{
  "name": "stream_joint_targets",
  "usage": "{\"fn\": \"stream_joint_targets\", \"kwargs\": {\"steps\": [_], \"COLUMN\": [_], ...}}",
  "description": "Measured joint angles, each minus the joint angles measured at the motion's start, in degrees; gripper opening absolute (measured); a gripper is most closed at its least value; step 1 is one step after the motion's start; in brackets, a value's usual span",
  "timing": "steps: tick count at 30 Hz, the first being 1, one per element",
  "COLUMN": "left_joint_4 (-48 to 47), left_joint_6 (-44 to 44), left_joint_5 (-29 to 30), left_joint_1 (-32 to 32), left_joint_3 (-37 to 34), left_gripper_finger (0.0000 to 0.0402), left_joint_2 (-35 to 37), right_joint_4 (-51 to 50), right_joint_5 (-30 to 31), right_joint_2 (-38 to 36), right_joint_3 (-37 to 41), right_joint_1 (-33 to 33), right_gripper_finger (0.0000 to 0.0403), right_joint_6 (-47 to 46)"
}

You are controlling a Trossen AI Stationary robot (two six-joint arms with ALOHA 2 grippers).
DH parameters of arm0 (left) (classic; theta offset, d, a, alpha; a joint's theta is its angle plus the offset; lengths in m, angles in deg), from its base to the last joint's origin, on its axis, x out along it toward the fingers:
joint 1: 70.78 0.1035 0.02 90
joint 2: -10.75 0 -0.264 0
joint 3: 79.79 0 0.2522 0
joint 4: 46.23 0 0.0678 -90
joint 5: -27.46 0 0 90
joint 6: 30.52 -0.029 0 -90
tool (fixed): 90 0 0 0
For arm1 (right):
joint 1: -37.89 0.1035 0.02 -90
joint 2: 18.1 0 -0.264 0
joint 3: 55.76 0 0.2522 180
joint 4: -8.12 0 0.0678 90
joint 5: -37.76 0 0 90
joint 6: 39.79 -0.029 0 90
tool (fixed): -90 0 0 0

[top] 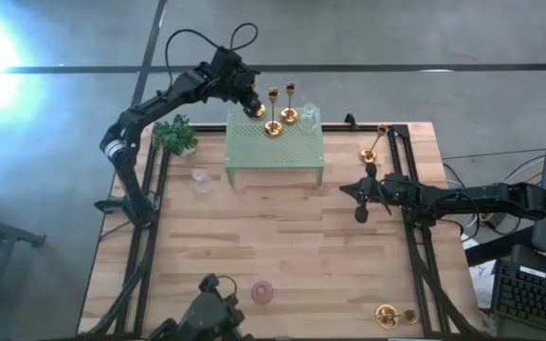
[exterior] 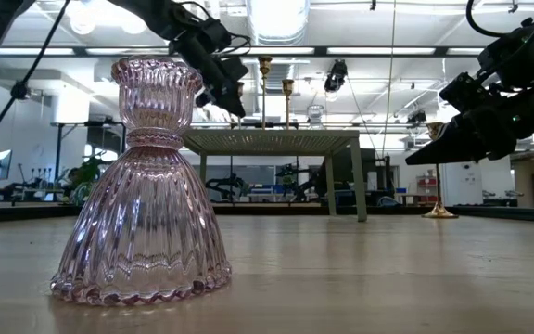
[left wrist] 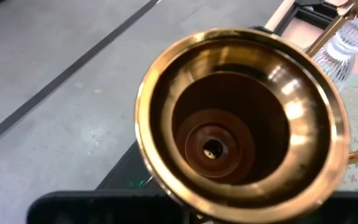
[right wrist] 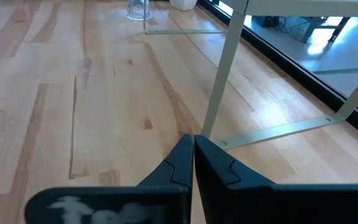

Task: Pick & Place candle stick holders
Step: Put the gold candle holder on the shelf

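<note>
Two gold candle stick holders (top: pixel 273 123) (top: pixel 290 112) stand upright by their round bases on the far part of the green mesh stand (top: pixel 275 152), beside a clear glass holder (top: pixel 309 115). My left gripper (top: pixel 253 106) hovers over the stand's far left corner, shut on a third gold holder (left wrist: pixel 241 118). A fourth (top: pixel 373 147) stands on the table right of the stand. More gold pieces (top: pixel 387 315) lie at the near right. My right gripper (top: pixel 361 210) waits shut, low over the table's right side. My left gripper holds a gold candle stick holder whose hollow round end (left wrist: pixel 229 143) faces the wrist camera and fills that view, hiding the fingers and the place of contact. The gripper slants down from the far left. In the low view it stays above the stand's top.
A pink ribbed glass holder (exterior: pixel 142 186) stands near the table's front edge. A small clear glass piece (top: pixel 200 178) and a green plant (top: pixel 175 135) sit left of the stand. Bare wood lies between the stand and the front edge.
</note>
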Motion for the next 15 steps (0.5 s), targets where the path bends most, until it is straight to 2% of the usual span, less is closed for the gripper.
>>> {"fn": "stream_joint_targets", "kwargs": {"steps": [15], "left_joint_4": [-3.08], "left_joint_6": [2.06], "left_joint_5": [-2.72], "left_joint_1": [-0.04], "left_joint_3": [0.58], "left_gripper_finger": [0.0020], "left_joint_2": [0.37], "right_joint_4": [-0.01], "right_joint_5": [0.00], "right_joint_2": [0.00], "right_joint_3": [0.00], "right_joint_1": [-0.01], "right_gripper_finger": [0.0008], "right_joint_6": [0.00]}}
